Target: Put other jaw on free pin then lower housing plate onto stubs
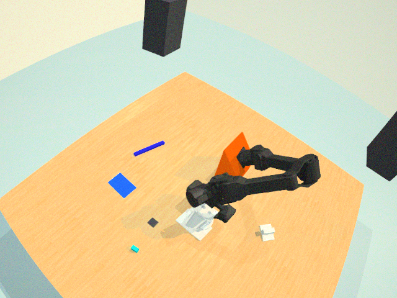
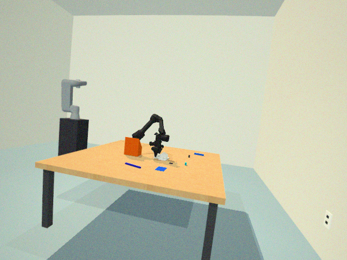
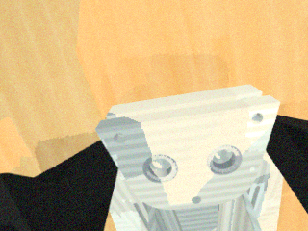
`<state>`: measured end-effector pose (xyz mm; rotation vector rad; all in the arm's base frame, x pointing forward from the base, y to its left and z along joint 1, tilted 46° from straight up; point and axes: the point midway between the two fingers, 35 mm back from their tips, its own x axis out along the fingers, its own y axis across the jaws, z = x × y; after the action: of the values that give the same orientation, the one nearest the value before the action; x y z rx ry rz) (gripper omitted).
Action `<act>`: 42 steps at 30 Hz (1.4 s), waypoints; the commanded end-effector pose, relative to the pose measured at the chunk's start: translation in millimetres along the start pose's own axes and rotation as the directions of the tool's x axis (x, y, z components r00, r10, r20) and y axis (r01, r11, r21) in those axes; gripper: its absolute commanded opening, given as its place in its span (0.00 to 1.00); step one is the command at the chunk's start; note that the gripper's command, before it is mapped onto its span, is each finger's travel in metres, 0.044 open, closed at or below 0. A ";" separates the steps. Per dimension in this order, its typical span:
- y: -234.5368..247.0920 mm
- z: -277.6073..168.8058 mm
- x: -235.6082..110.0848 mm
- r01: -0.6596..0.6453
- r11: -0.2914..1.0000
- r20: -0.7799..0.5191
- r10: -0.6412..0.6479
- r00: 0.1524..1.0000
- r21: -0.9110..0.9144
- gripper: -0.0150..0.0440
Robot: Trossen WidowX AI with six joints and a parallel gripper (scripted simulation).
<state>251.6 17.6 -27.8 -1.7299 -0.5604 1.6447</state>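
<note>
The white housing plate (image 3: 188, 130) (image 1: 205, 210) has two large round holes and small corner holes. My gripper (image 3: 186, 131) (image 2: 156, 155) is shut on the housing plate, one black finger at each side edge. The plate is over the rear of the white gripper base (image 3: 121, 222) (image 1: 183, 220), which lies on the table. Round stub ends show through both large holes. A strip of white shows just behind the plate's back edge. The jaws are partly visible below the plate's front edge; their teeth and pins are mostly hidden. I cannot tell whether the plate touches the stubs.
An orange block (image 1: 231, 160) (image 2: 132, 147) stands near the arm's base. A small white part (image 1: 267, 232) lies beyond the gripper. A blue rod (image 1: 149, 148), blue square (image 1: 121, 185), dark square (image 1: 152, 222) and cyan block (image 1: 134, 248) lie around on the table (image 1: 96, 250).
</note>
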 end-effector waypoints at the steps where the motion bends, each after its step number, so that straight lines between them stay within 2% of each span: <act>1: 0.1 -0.6 2.0 -0.002 1.000 -0.001 0.002 1.000 0.002 0.85; 42: 0.1 -0.6 6.9 -0.002 1.000 -0.001 0.002 1.000 -0.005 0.85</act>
<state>251.5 19.8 -29.7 -1.7272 -0.5621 1.6324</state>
